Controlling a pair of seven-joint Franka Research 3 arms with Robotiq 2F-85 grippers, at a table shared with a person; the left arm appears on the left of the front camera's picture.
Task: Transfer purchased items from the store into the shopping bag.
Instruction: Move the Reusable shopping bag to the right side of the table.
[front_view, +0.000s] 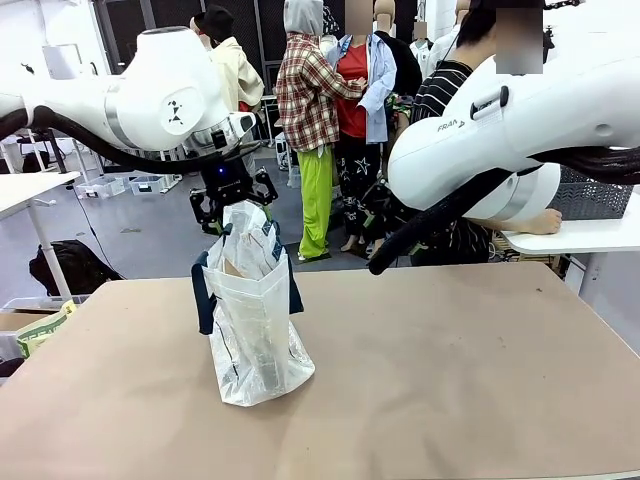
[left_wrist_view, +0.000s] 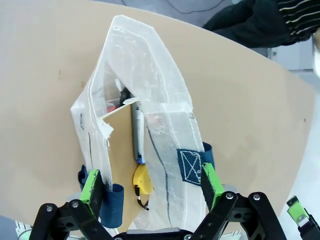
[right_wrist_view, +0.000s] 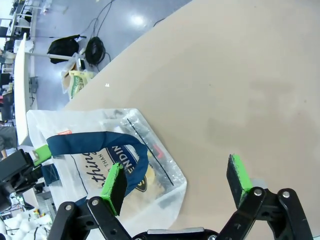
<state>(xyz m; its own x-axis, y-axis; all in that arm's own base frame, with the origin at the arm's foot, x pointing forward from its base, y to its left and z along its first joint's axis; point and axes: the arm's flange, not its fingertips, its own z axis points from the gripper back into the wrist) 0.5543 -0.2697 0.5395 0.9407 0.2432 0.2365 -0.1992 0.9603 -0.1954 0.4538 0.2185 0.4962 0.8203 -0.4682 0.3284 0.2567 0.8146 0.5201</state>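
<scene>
One bag (front_view: 250, 320) stands upright on the table (front_view: 450, 370), its long axis vertical and its mouth facing up, and everything here is placed from that bag. The left gripper (front_view: 233, 200) hangs straight above the mouth, at the bag's top edge; in the left wrist view the left gripper (left_wrist_view: 152, 187) has its green pads spread wide to either side of the opening, one pad near each navy handle (left_wrist_view: 191, 166), and nothing is held between them. So the bag lies directly below those fingers, along their own line of reach. The right gripper (right_wrist_view: 177, 182) is also spread wide and holds nothing; it looks down at the table with the bag off to one side of it, near one pad but not between the two. The left arm is much the nearer of the two to the mouth. Inside the bag, the left wrist view shows a yellow item (left_wrist_view: 142, 179) low down, a long grey-and-blue item (left_wrist_view: 137, 135) above it, and a brown card-like sheet (left_wrist_view: 117, 165) against one wall; a red bit and a dark bit show deeper in, too small to tell. That makes at least two items in the bag, with the full count hidden by the plastic. Two handles, two grippers, one bag.
</scene>
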